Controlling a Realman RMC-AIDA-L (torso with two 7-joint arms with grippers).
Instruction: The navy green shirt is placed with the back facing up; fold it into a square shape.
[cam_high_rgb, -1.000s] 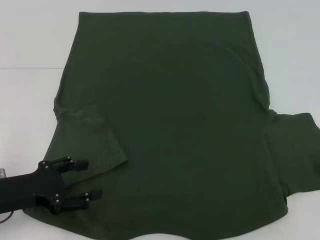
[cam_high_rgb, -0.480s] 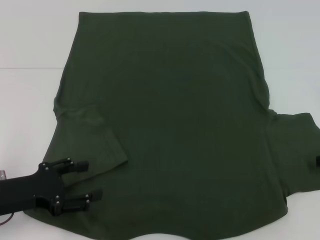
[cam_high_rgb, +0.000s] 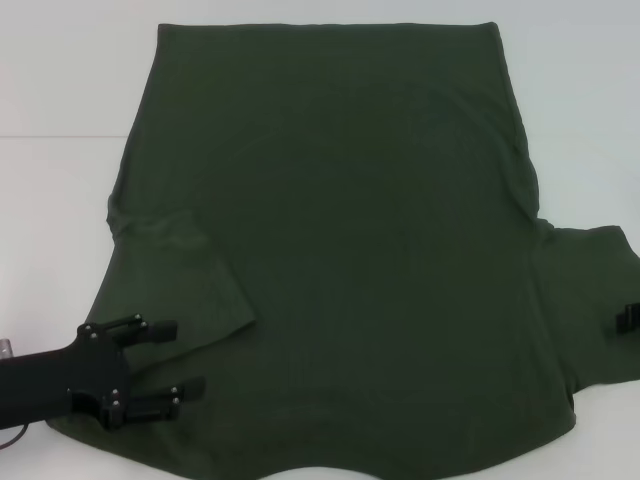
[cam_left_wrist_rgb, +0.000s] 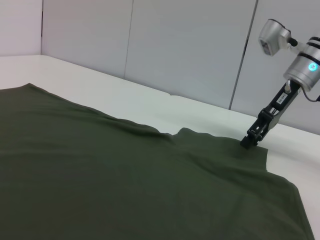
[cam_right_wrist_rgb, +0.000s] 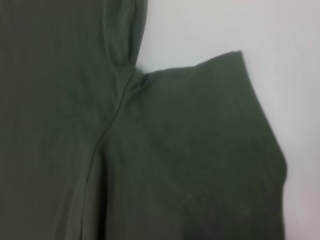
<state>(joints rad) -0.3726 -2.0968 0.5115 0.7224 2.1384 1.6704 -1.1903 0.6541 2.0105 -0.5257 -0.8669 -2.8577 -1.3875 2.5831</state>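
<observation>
Left gripper (cam_high_rgb: 185, 357): black, two fingers spread apart, over the near left part of the shirt, beside the folded-in left sleeve (cam_high_rgb: 180, 280); nothing between the fingers.

Right gripper (cam_high_rgb: 629, 315): only a small black part shows at the right edge of the head view, at the outer end of the right sleeve (cam_high_rgb: 590, 300). From the left wrist view it comes down slanting on a silver arm with a lit blue ring, its tip (cam_left_wrist_rgb: 250, 139) at the sleeve cloth (whether the fingers are apart or together, cannot tell).

Shirt (cam_high_rgb: 340, 230): dark olive green, plain side up, spread flat and covering most of the table; hem at the far side, neck end nearest the robot. Left sleeve lies folded over onto the body; right sleeve lies out flat on the table. Armpit seam and sleeve edge visible from the right wrist view (cam_right_wrist_rgb: 190, 150).

Table (cam_high_rgb: 60, 220): white, smooth, bare around the cloth.

Room: pale grey wall panels (cam_left_wrist_rgb: 185, 50) with upright joints, standing behind the table's far edge.
</observation>
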